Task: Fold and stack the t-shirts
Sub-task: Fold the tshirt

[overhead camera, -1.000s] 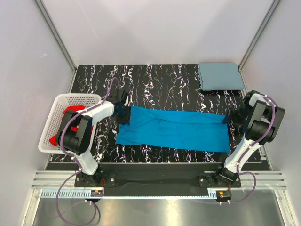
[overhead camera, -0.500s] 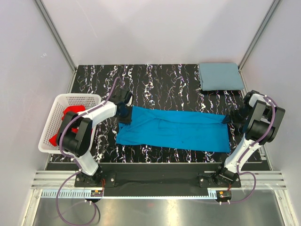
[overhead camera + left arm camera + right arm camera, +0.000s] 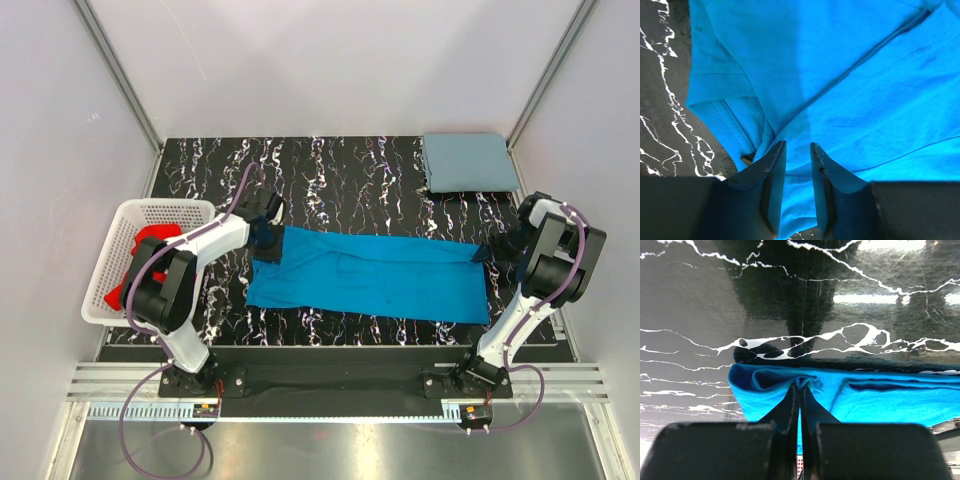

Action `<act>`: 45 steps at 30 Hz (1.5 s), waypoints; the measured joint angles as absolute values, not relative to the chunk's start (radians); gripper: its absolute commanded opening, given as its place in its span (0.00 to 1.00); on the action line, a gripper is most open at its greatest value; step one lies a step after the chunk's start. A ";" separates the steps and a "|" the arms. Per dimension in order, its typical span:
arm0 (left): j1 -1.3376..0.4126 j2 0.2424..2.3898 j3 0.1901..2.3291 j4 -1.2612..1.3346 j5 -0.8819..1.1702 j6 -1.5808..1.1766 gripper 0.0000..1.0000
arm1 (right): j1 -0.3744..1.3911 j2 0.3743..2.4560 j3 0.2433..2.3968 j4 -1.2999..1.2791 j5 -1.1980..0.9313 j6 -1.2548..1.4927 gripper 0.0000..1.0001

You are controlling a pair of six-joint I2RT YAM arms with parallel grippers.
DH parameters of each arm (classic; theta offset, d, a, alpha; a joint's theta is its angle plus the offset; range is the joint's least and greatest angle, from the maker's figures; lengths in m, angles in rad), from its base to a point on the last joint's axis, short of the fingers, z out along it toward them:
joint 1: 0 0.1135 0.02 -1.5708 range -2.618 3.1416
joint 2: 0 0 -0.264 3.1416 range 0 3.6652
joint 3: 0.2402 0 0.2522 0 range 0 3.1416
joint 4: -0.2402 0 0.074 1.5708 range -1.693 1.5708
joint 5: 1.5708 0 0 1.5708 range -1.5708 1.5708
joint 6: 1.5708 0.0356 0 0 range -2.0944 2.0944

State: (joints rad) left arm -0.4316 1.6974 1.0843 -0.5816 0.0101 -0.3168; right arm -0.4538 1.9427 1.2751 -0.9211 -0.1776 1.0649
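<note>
- The blue shirt (image 3: 370,275) lies flat at mid-desk (image 3: 330,170) as a long narrow band. Its long axis runs from 9 to 3 o'clock.
- A sleeve hem shows at the 9 o'clock end, so I judge the shoulders point that way and the bottom hem toward 3 o'clock.
- The right tool (image 3: 801,387) is closed tight on a puckered fold at the 3 o'clock end.
- The left tool (image 3: 797,145) sits at the band's 10 o'clock corner, jaws a narrow slit apart over the cloth. I cannot tell whether it has hold.
- The cloth is light, limp and layered, so it will likely sag and slide apart. It is best pinched through all layers at the end corners.
- A folded grey shirt (image 3: 468,162) lies at 1 o'clock.
- Red shirts (image 3: 150,240) sit in the basket (image 3: 165,204) at 9 o'clock.
</note>
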 measured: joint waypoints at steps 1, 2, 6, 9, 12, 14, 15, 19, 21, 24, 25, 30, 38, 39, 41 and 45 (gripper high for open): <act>-0.432 1.697 1.084 -0.582 0.005 -0.314 0.31 | -0.454 1.943 1.275 -0.921 -0.178 1.065 0.00; -0.432 1.697 1.084 -0.583 0.001 -0.312 0.31 | -0.454 1.943 1.275 -0.921 -0.178 1.064 0.00; -0.432 1.697 1.087 -0.605 -0.016 -0.311 0.29 | -0.454 1.943 1.275 -0.920 -0.178 1.059 0.00; -0.432 1.695 1.086 -0.610 -0.016 -0.312 0.26 | -0.454 1.943 1.275 -0.920 -0.178 1.057 0.00; -0.432 1.685 1.086 -0.615 -0.023 -0.319 0.25 | -0.454 1.946 1.275 -0.917 -0.179 1.053 0.00; -0.432 1.676 1.082 -0.617 -0.036 -0.329 0.25 | -0.454 1.946 1.275 -0.916 -0.180 1.052 0.00; -0.432 1.670 1.077 -0.616 -0.040 -0.334 0.25 | -0.454 1.946 1.275 -0.916 -0.181 1.051 0.00; -0.432 1.655 1.058 -0.624 -0.061 -0.350 0.25 | -0.454 1.947 1.275 -0.915 -0.182 1.050 0.00; -0.432 1.655 1.052 -0.630 -0.068 -0.357 0.26 | -0.454 1.947 1.275 -0.915 -0.182 1.050 0.00; -0.432 1.655 1.048 -0.634 -0.081 -0.368 0.28 | -0.454 1.947 1.275 -0.915 -0.182 1.050 0.00; -0.432 1.654 1.044 -0.634 -0.084 -0.371 0.29 | -0.454 1.947 1.275 -0.915 -0.182 1.050 0.00; -0.432 1.650 1.036 -0.633 -0.095 -0.379 0.30 | -0.454 1.947 1.275 -0.915 -0.182 1.050 0.00; -0.432 1.653 1.024 -0.609 -0.091 -0.386 0.29 | -0.454 1.947 1.275 -0.915 -0.183 1.050 0.00; -0.432 1.654 1.024 -0.606 -0.091 -0.387 0.25 | -0.454 1.947 1.275 -0.914 -0.183 1.050 0.00; -0.432 1.656 1.024 -0.601 -0.091 -0.392 0.18 | -0.454 1.947 1.275 -0.915 -0.183 1.050 0.00; -0.432 1.656 1.024 -0.597 -0.087 -0.390 0.00 | -0.454 1.947 1.275 -0.915 -0.182 1.050 0.00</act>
State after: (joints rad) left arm -0.4316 1.6562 1.0241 -0.5972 -0.0872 -0.3904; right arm -0.4538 1.9469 1.2751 -0.9146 -0.1818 1.0496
